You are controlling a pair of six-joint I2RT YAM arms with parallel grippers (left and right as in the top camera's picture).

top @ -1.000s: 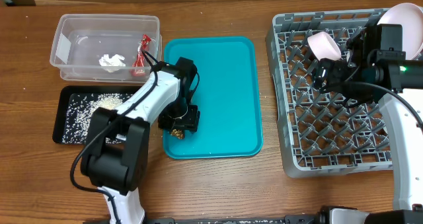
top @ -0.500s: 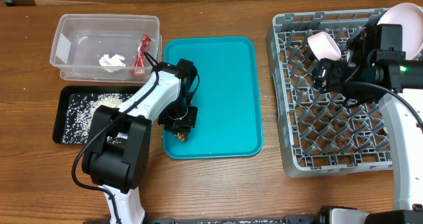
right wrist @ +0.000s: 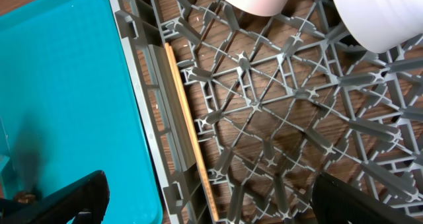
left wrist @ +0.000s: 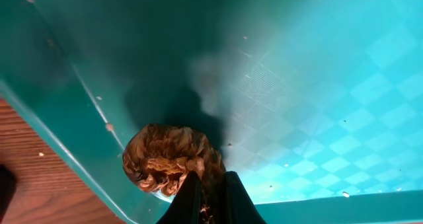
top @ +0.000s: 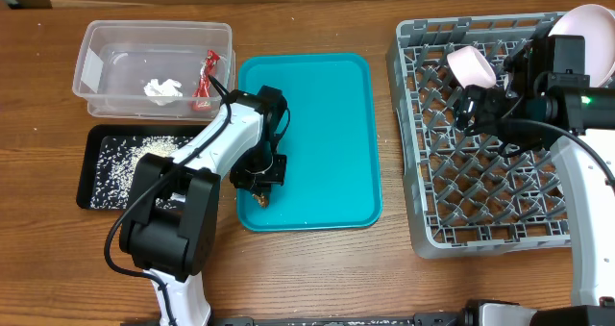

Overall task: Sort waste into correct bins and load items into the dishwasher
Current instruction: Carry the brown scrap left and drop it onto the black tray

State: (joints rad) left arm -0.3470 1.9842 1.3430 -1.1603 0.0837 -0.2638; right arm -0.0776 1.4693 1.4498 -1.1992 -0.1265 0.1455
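1. Since a second ago my left gripper (left wrist: 206, 191) has gone from wide to clenched. Its tips now pinch the small brown food lump (left wrist: 168, 158) by one edge, at the near-left corner of the teal tray (top: 327, 114), just inside the rim.
2. Only an edge is caught, so I judge a slow, straight lift best, clearing the rim before any sideways move.
3. Left and a little farther lies the black tray (top: 88, 177) with the rice grains (top: 120, 163). Food likely belongs there, so I release low over it.
4. Farther still, the clear tub (top: 125, 62) holds the red wrapper (top: 206, 76) and paper scrap (top: 161, 87). I avoid it.
5. Far right, my right gripper (top: 469, 110) hangs spread wide and empty over the dish rack (top: 480, 201).
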